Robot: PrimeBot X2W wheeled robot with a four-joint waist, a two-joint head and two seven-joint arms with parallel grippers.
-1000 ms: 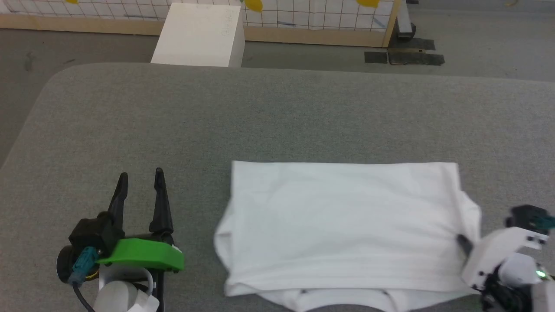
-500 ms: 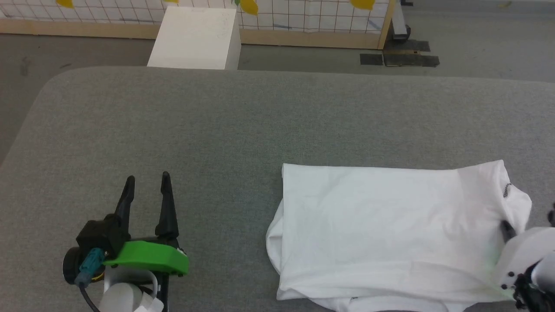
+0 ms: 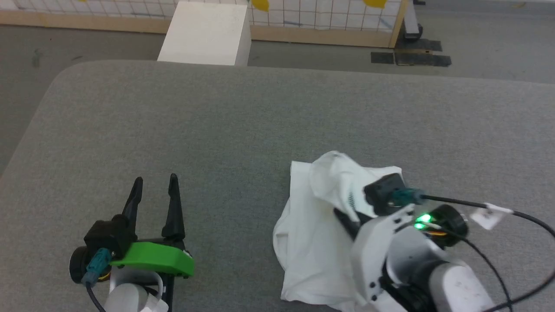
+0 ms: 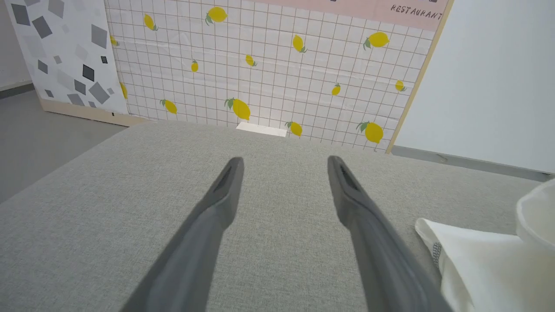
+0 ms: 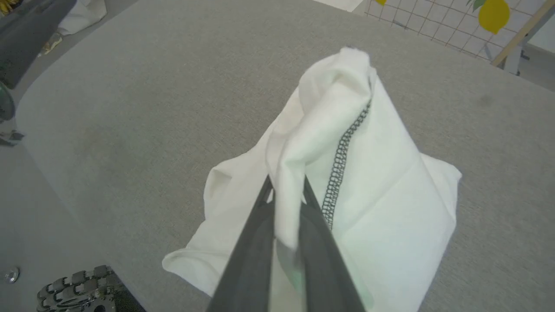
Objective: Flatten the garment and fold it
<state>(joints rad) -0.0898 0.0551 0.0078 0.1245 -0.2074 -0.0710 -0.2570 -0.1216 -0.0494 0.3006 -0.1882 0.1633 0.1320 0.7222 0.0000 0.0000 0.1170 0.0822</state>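
Observation:
The garment [image 3: 310, 242] is a white shirt lying on the grey padded table [image 3: 217, 121], right of centre near the front edge. My right gripper [image 3: 342, 214] is shut on a fold of it and holds that fold raised above the rest. In the right wrist view the fingers [image 5: 260, 229] pinch the cloth [image 5: 381, 186] beside a dark stitched seam [image 5: 342, 151], and the fabric peaks above them. My left gripper [image 3: 156, 184] rests open and empty at the lower left, well left of the shirt. The left wrist view shows its spread fingers [image 4: 217, 203] and the shirt's edge [image 4: 477, 264] at the right.
A rigid white box [image 3: 206, 34] stands on the floor beyond the table's far edge. Behind it runs a lemon-print grid panel [image 3: 329, 13] with a wooden frame. The table's rounded left corner [image 3: 56, 82] drops to grey floor.
The right gripper has lifted the shirt's right edge and carried it left over the rest, so the flat rectangle is now a narrower, bunched heap. The left gripper has stayed put, open.

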